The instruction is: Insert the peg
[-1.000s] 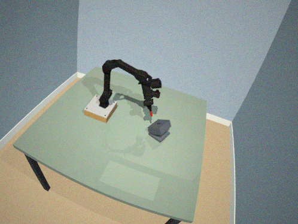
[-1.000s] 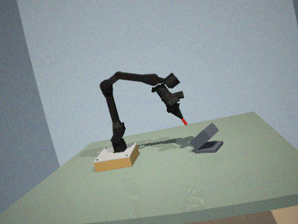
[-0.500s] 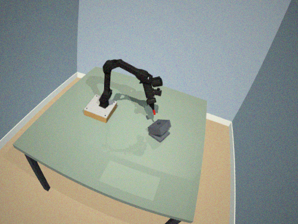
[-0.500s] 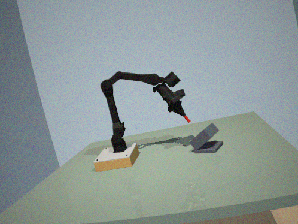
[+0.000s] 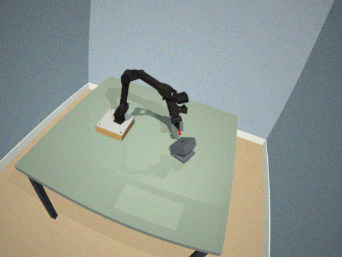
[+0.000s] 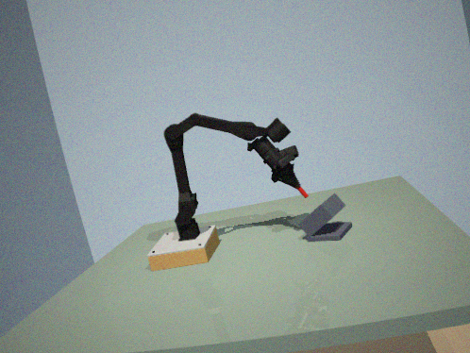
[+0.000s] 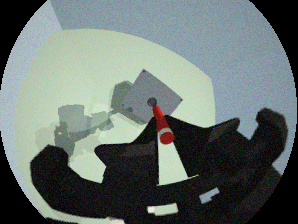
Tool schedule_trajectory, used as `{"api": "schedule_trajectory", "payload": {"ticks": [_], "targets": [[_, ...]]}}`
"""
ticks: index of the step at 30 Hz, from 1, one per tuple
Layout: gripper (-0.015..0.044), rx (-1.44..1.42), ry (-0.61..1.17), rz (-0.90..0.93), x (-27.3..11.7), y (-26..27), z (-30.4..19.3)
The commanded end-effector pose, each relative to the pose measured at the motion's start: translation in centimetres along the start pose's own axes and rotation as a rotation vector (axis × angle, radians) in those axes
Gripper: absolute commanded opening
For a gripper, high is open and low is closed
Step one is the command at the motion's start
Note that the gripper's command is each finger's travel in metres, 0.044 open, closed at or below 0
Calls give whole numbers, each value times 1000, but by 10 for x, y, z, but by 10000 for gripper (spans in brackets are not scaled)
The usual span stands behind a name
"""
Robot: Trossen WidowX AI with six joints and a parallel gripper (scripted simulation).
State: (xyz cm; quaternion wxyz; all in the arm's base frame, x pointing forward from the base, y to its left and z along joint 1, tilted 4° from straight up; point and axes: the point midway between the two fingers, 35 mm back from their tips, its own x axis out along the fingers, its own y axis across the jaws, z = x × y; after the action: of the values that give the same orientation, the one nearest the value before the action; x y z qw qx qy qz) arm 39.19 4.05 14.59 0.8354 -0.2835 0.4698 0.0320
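Exterior view: I count one green table [image 6: 330, 283], one arm [image 6: 208, 124] bent high and angled down, one grey sloped panel [image 6: 326, 213] just beyond the claw [image 6: 293, 182], and one red peg [image 6: 303, 192], which the claw grips, its tip near the panel's hole [image 7: 152, 102].
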Motion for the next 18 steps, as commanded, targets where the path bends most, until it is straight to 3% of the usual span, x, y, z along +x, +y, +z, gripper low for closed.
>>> {"api": "schedule_trajectory", "payload": {"ticks": [1,18], "targets": [[0,-11,0,0,8,1,-1],[0,-7,-6,-4,25,2,1]]}}
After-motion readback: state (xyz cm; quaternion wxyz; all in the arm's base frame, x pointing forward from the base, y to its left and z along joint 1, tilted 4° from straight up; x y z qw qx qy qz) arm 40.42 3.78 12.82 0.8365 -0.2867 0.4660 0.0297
